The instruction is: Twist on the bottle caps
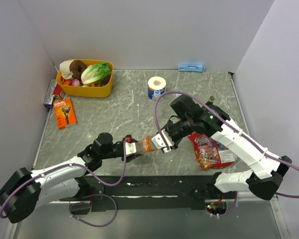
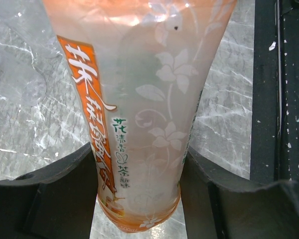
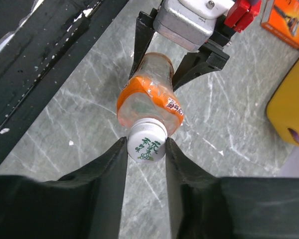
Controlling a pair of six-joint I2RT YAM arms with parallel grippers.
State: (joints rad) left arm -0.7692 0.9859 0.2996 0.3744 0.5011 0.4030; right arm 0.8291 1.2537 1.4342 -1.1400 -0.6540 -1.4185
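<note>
Left gripper (image 1: 133, 148) jaws clamped on the base of the orange-label drink bottle (image 3: 148, 94), which is held sideways over the grey marble table (image 1: 124, 107) near its front edge. Right gripper (image 3: 145, 154) jaws pinched on the white cap (image 3: 146, 142) at the bottle's neck.

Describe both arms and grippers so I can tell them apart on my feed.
They match: white links between bulky black joints on the left arm and right arm, each trailing a looping mauve cable. Both have black wedge-shaped fingers. The left gripper shows a silver body with a red part in the right wrist view; the right gripper has a pale body from above.
</note>
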